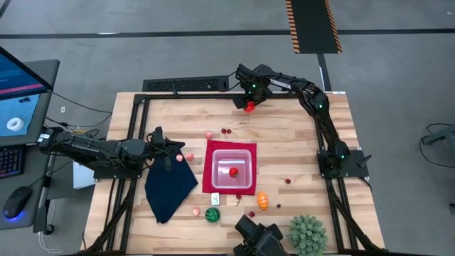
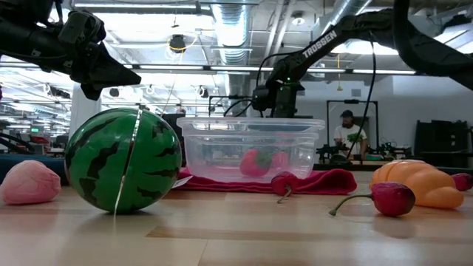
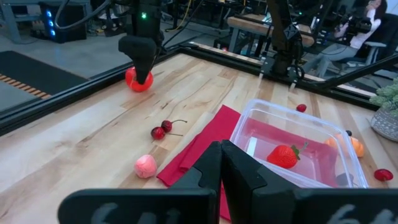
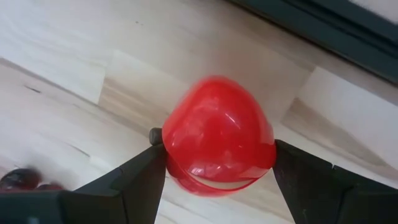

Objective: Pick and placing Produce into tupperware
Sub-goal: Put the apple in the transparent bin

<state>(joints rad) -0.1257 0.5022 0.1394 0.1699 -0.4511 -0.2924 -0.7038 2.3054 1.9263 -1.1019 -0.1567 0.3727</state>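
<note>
A round red toy fruit [image 4: 217, 134] sits near the table's far edge [image 1: 249, 108], and my right gripper [image 4: 217, 158] stands over it, pointing down, with a finger on each side. The clear tupperware [image 1: 231, 169] stands on a red mat mid-table and holds a strawberry [image 3: 284, 156]. Loose on the wood lie a striped green ball [image 1: 212, 214], an orange piece [image 1: 262, 201], pink pieces [image 1: 196, 211] and cherries [image 3: 161, 129]. My left gripper [image 3: 221, 163] waits shut at the left, above the navy cloth's far corner. My right gripper has the red fruit between its two fingers, one on each opposite side [image 4: 173, 152], at the fruit's widest part. The fingers [image 4: 146, 174] come from above, pointing down. I cannot tell whether the fruit rests on the wood or is just clear of it.
A navy cloth [image 1: 169, 186] lies left of the red mat [image 1: 210, 186]. A spiky green plant ball [image 1: 307, 233] and a dark camera mount [image 1: 257, 238] stand at the near edge. Black frame rails [image 1: 185, 84] border the table. A person [image 2: 346, 133] sits in the room beyond.
</note>
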